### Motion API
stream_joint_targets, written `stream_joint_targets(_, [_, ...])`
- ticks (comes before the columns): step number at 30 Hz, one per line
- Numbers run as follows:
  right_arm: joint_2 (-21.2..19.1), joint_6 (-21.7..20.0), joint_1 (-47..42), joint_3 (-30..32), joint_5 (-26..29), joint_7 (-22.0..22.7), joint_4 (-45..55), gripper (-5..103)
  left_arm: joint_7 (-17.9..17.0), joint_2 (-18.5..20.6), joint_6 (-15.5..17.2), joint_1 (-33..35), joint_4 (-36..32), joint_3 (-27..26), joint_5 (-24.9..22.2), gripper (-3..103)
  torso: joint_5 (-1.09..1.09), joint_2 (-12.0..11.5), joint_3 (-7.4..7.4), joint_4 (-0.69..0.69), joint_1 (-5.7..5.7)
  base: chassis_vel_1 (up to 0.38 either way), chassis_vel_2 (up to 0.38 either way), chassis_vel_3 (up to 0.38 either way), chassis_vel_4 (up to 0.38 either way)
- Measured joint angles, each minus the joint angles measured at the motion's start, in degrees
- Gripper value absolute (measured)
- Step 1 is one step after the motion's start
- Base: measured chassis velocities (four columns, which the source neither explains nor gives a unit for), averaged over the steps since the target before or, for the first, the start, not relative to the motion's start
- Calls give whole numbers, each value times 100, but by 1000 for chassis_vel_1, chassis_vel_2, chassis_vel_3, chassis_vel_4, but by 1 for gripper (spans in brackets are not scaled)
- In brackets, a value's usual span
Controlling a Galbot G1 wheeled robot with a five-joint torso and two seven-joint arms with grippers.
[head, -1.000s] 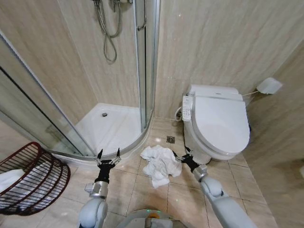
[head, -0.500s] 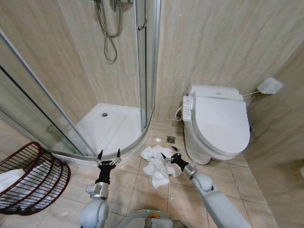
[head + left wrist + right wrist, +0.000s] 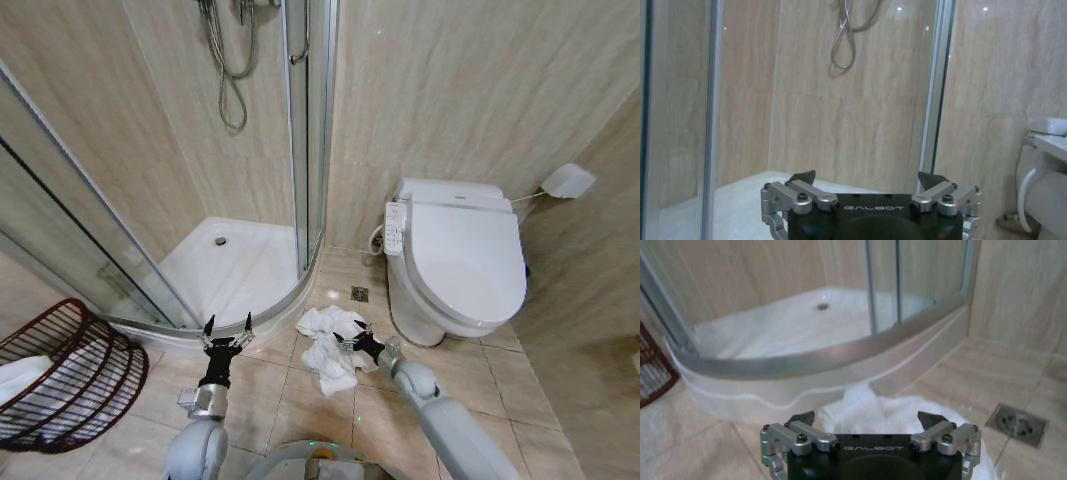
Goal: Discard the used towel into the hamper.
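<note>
So, head view first: white towel (image 3: pixel 330 350) is crumpled on the tile floor betw the shower tray (image 3: pixel 235 270) and the toilet (image 3: pixel 460 260), w/ the floor drain (image 3: pixel 359 294) just beyond it. Right gripper (image 3: pixel 352 336) is reaching in from the right w/ fingers spread apart, tips over the towel's right side, prob touching the cloth but can't tell for sure. Left gripper (image 3: pixel 228 328) points forward by the curved edge of the tray, fingers apart, holding nothing. Hamper (image 3: pixel 65 375), the dark red-brown wire basket, sits at the far left, well apart from the towel, w/ something white inside. Left wrist view: left gripper (image 3: pixel 868 179) wide apart, facing the glass shower door and tiled wall w/ the hose (image 3: pixel 843 37) hanging. Right wrist view: right gripper (image 3: pixel 867 420) spread, towel (image 3: pixel 887 410) right under it, tray edge behind, drain (image 3: pixel 1020 424) off to one side, bit of hamper (image 3: pixel 653 370) at the edge.
</note>
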Motion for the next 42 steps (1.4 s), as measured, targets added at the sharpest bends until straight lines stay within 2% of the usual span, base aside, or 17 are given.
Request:
stream_joint_targets(6, [81,-315,233,-5,-76,-125,-373,100,-5,29,-2,-2,-5,-15,-21,100,0,0,0,1,0,0,0,0,0])
stream_joint_targets(17, [207,-353,463,-101,-245,-185,-1074,100,-7,52,-9,-26,8,-15,-78,100,0,0,0,0,0,0,0,0,0])
stream_joint_targets(24, [383,-237,721,-67,-336,-185,-1665,100,-9,63,-9,-16,-4,-37,-81,100,0,0,0,1,0,0,0,0,0])
stream_joint_targets(28, [557,-31,896,-36,-471,-216,-2210,100,-12,66,2,-5,-8,-43,-75,100,0,0,0,0,0,0,0,0,0])
stream_joint_targets(40, [694,105,1124,6,-546,-303,-2717,100,-60,92,77,-73,-10,-23,-54,100,0,0,0,0,0,0,0,0,0])
stream_joint_targets(41, [695,121,1143,12,-546,-315,-2752,103,-62,91,80,-85,0,-18,-54,100,0,0,0,0,0,0,0,0,0])
stream_joint_targets(42, [692,137,1152,12,-546,-320,-2765,100,-63,91,81,-94,10,-14,-54,100,0,0,0,0,0,0,0,0,0])
